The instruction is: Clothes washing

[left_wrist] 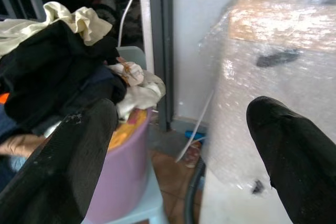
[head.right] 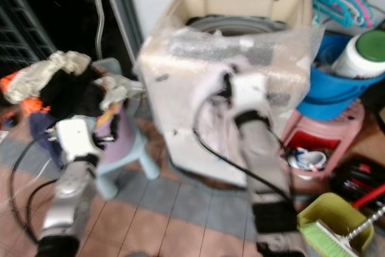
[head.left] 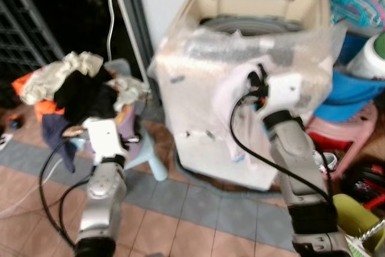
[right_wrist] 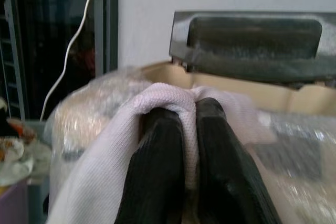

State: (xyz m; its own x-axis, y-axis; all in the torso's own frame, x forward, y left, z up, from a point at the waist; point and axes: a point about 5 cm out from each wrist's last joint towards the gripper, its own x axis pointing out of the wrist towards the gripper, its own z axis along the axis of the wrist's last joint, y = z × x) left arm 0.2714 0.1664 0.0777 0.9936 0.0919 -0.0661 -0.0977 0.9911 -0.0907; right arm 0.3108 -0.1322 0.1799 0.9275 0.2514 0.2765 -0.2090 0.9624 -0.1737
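White cloth (head.left: 231, 97) hangs from the right claw (head.left: 260, 79) before the washing machine (head.left: 240, 88), drum opening beyond and above. Right wrist: fingers (right_wrist: 157, 166) pinch it. Left wrist: left claw (left_wrist: 178, 156) spread wide, laundry pile (left_wrist: 58, 72) beside.

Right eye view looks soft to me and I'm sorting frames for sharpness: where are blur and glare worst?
Right eye view: smeared throughout, right gripper and pale garment indistinct. Left eye view: slightly sharper. Left wrist view: glare on the washing machine wrap. Right wrist view: fingers crisp, background soft.
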